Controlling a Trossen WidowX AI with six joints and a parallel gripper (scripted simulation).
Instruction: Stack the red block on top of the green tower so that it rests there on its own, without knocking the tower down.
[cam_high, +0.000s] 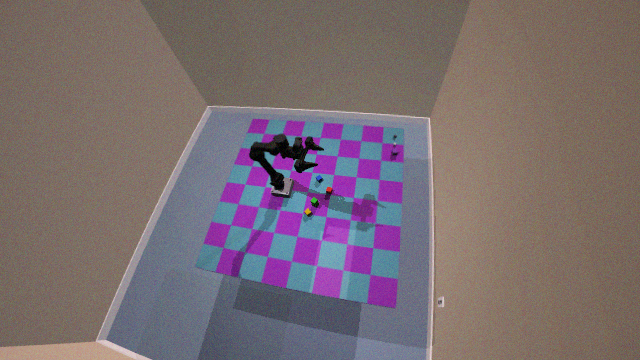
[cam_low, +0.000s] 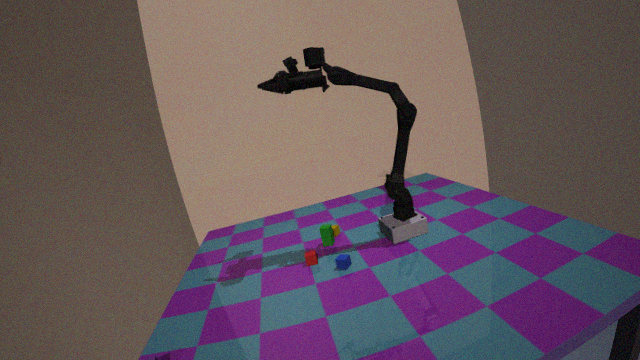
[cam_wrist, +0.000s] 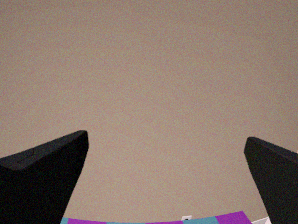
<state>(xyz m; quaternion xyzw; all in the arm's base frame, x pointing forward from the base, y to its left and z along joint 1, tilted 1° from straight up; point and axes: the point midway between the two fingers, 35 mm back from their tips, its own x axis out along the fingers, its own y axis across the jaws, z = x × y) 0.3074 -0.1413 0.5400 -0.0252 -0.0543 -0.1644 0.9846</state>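
At frame centre, red block (cam_low: 311, 257) sits just beside green tower (cam_low: 326, 234) — gripper (cam_low: 265, 86) high above, spread wide, empty.

Arm (cam_low: 400, 130): matte black, slim jointed links, rounded elbows. Base (cam_low: 403, 227): pale grey square block. Gripper (cam_low: 272, 85): black, two tapered pointed fingers; boxy black module at wrist.
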